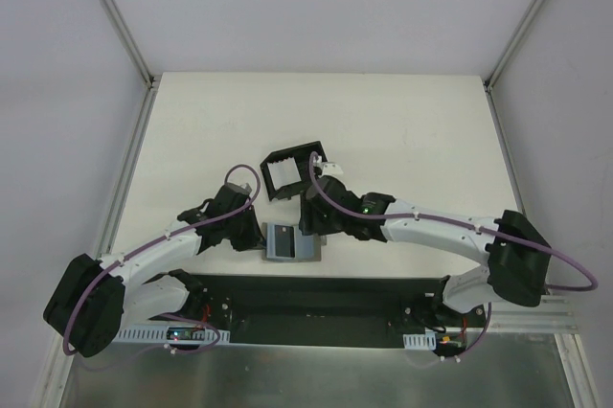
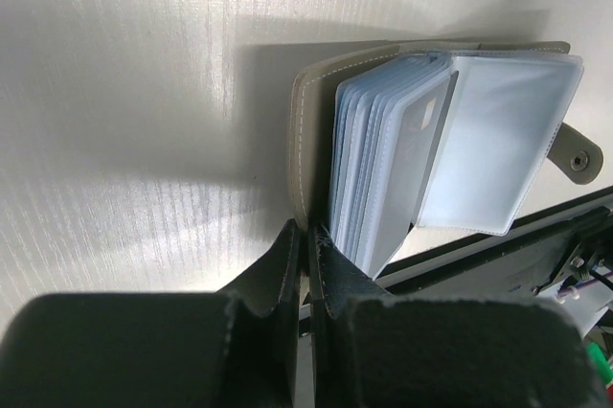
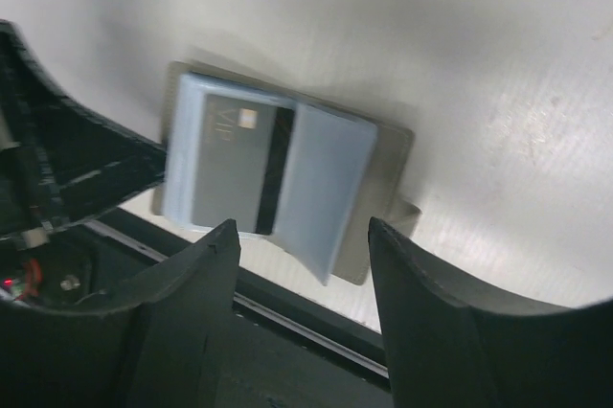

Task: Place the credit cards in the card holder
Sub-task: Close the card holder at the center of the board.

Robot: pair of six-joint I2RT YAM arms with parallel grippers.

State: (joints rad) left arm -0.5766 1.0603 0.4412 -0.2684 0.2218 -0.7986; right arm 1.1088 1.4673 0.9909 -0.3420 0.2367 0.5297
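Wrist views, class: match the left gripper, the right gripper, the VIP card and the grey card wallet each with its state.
Things:
1 left gripper
2 right gripper
3 VIP card
4 grey card wallet

States:
A lying open on the table
B jaws apart, holding nothing
C inside a clear sleeve
D shut on the wallet's edge

Pairs: 1-D, 2-B, 3-C, 4-A
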